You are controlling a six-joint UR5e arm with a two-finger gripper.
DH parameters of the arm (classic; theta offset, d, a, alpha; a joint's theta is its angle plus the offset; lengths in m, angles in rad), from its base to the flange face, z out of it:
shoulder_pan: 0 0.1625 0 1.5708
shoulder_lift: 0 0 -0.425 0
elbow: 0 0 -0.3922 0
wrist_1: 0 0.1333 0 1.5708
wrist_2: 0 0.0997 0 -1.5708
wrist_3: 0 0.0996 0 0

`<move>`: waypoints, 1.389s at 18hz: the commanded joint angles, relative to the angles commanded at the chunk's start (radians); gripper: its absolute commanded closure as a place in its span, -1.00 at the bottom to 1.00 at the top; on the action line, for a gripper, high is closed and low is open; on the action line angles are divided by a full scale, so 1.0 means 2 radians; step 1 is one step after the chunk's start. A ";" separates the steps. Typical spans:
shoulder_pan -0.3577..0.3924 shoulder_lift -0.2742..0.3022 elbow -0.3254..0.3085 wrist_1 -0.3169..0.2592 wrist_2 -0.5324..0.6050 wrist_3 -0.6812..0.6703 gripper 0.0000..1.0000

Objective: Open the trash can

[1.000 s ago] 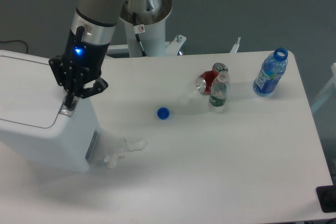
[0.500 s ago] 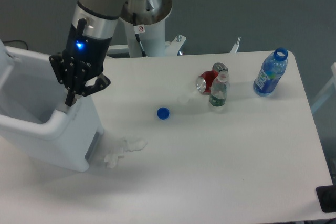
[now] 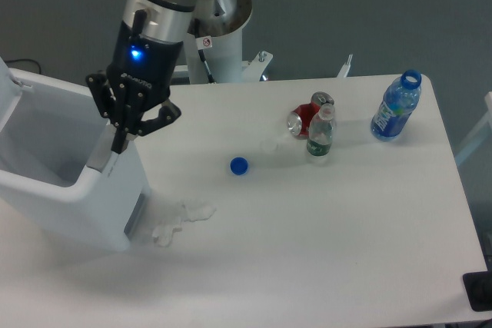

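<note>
**Bin open, arm just above the rim**

We see the trash can (image 3: pixel 69 197) at the left edge of the table (image 3: pixel 323 236), its lid (image 3: pixel 6 86) swung up and tilted back at the far left so that the hollow inside shows plainly. We judge the main work of the task done: the opening is uncovered and nothing lies across it.

Our gripper (image 3: pixel 119 144) hangs over the can's right-hand rim, close to the grey push panel (image 3: pixel 101 157) at that corner. Its fingers point down and look drawn together, with nothing between them that we can make out; whether the tips touch the panel or sit just above it we cannot tell from this view.

What is left, as we read it, is small: to take the arm clear of the can, provided the lid holds upright on its own. We cannot tell whether it is latched open or would fall shut.

The rest of the table has no part in this. A crumpled tissue (image 3: pixel 181 219) lies just beside the can's front corner, a blue cap (image 3: pixel 239 165) near the middle, and well apart to the right a red can (image 3: pixel 306 116), a small bottle (image 3: pixel 320 136) and a blue bottle (image 3: pixel 397 107).
</note>
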 joint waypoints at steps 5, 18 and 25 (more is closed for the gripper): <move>0.021 -0.021 -0.008 0.000 0.011 0.044 -1.00; 0.028 -0.114 -0.008 -0.003 0.231 0.241 -1.00; 0.028 -0.143 -0.009 0.001 0.272 0.265 -1.00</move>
